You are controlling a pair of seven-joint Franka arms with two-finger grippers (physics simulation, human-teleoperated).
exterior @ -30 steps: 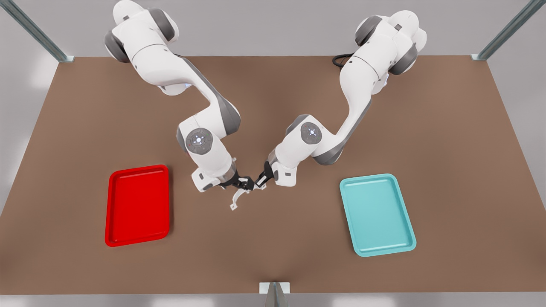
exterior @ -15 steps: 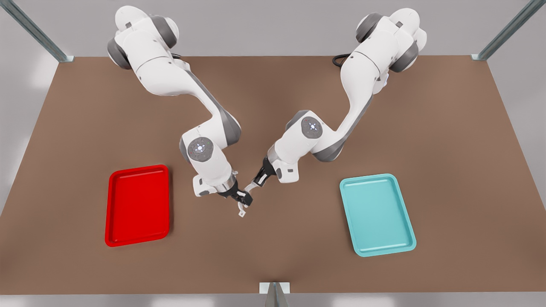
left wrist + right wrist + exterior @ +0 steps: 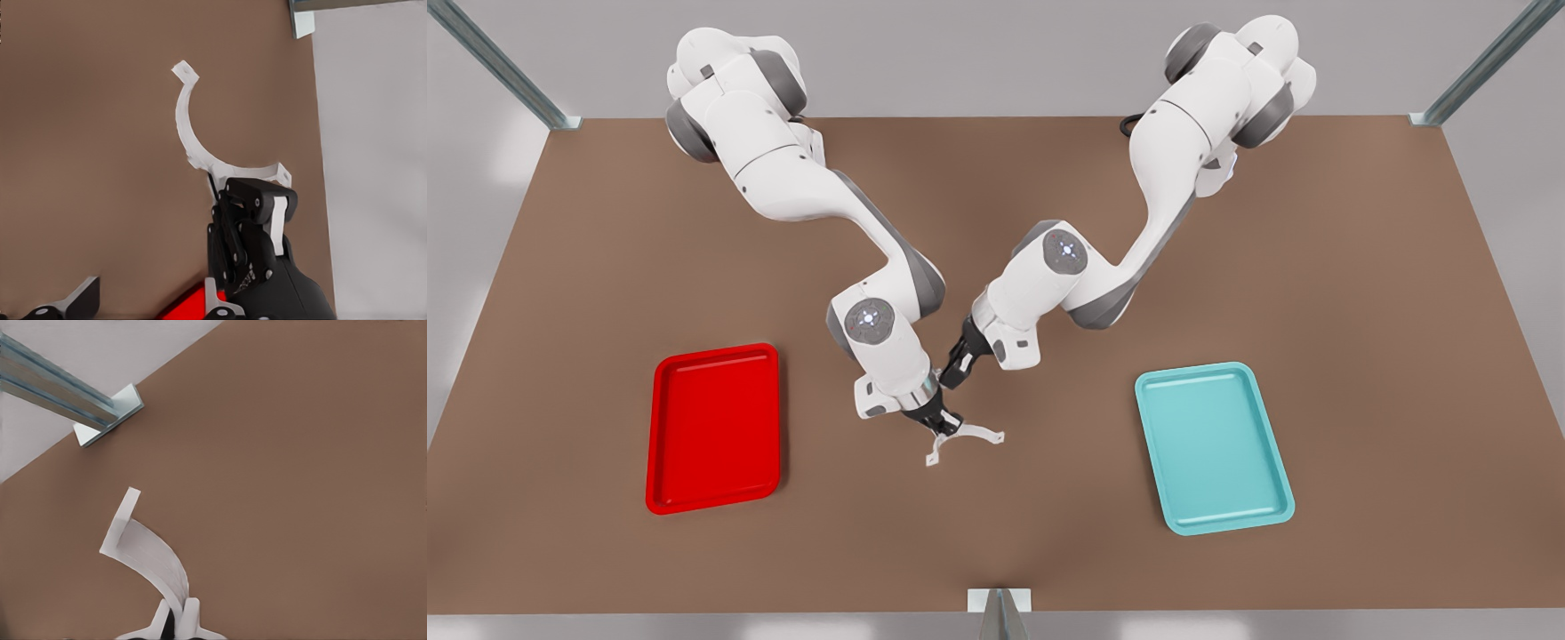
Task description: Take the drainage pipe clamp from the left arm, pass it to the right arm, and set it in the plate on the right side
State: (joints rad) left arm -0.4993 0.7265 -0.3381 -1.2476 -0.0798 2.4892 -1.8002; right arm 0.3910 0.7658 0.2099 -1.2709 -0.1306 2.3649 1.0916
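Note:
The drainage pipe clamp, a thin white half-ring with end tabs, hangs just above the brown table near its middle. My right gripper, on the arm at the front view's left, is shut on the clamp's arc. The right wrist view shows the strap curving out from between the right gripper's closed fingers. My left gripper is open, apart from the clamp and just behind it. From the left wrist I see the clamp in the right gripper. The red plate lies at the front view's left.
A teal tray lies at the front view's right. Both arms' elbows lean in over the table's middle, close together. A metal post bracket stands at the near table edge. A corner of the red plate shows past the right gripper.
The left gripper let go of the clamp and drew back. The right gripper carried the clamp toward the near edge and turned it, so its arc now spreads sideways.

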